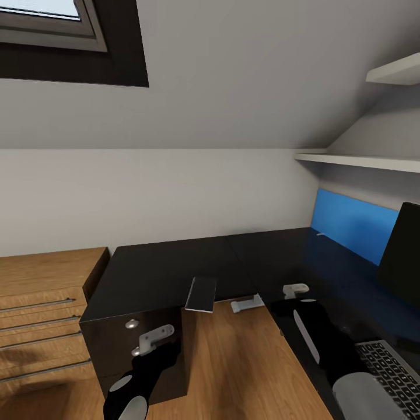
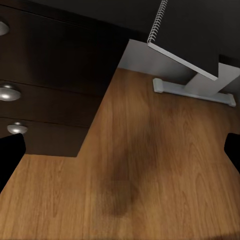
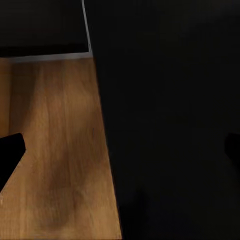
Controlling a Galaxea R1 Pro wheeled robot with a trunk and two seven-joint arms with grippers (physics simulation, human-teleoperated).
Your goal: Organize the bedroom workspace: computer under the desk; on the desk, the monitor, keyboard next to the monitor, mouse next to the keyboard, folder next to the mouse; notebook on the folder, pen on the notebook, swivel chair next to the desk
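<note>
Overhead, the notebook [image 1: 201,293] overhangs the desk [image 1: 163,268]; wrist views show each gripper released.

Soft even light w/ no hard glare, somewhat blurry render. The glossy black L-shaped desk top [image 1: 175,268] mirrors the blue back panel [image 1: 353,224] faintly. A blurry dark shadow lies on the light wooden floor [image 2: 150,170]. Right wrist view v. dim, mostly near-black, edges undistorted.

No readable text, labels or numbers anywhere
</note>
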